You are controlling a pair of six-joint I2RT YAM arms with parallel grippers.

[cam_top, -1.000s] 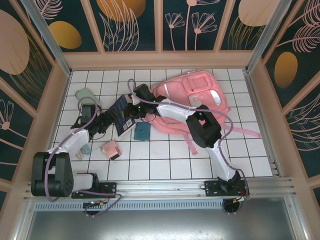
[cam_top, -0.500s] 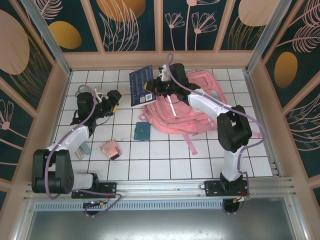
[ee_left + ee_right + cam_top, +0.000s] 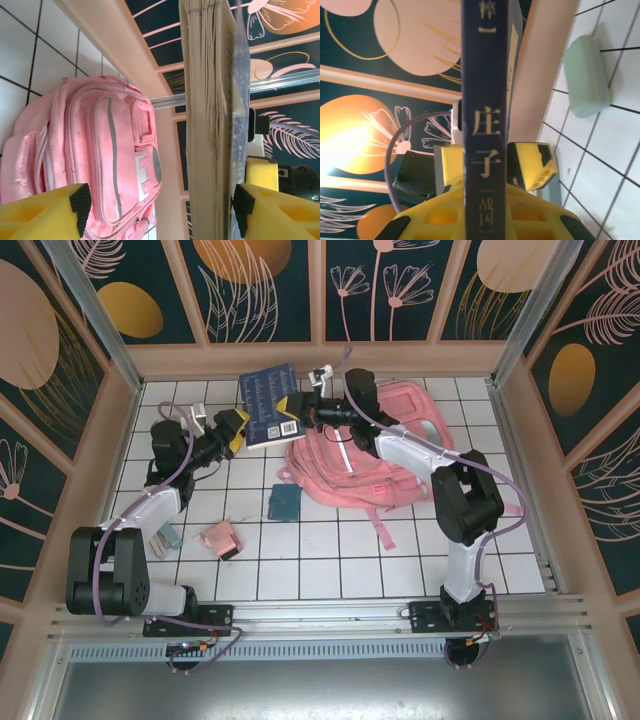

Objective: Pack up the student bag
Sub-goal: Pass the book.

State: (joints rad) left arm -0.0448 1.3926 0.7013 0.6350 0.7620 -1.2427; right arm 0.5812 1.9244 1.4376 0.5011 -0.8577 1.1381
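The student bag (image 3: pixel 392 445) lies flat, a large pink backpack at the back right of the tiled floor; the left wrist view shows it too (image 3: pixel 100 150). A dark blue book (image 3: pixel 264 400) with gold characters on its spine (image 3: pixel 485 100) hangs in the air left of the bag. My right gripper (image 3: pixel 296 412) is shut on the book, its yellow fingers at the spine (image 3: pixel 485 212). My left gripper (image 3: pixel 233 430) is open around the book's page edge (image 3: pixel 207 100). One pad (image 3: pixel 242 212) sits at the cover, the other (image 3: pixel 80 202) stands well apart.
A pale green case (image 3: pixel 587 75) lies on the tiles by the back left wall. A small teal notebook (image 3: pixel 284 502), a small pink box (image 3: pixel 222 538) and a pale blue item (image 3: pixel 170 537) lie on the floor near the left arm. Wooden walls enclose the floor.
My right gripper has lifted the book off the floor and carried it up and back, then a little left. My left gripper has risen from the floor to straddle the book's edge.
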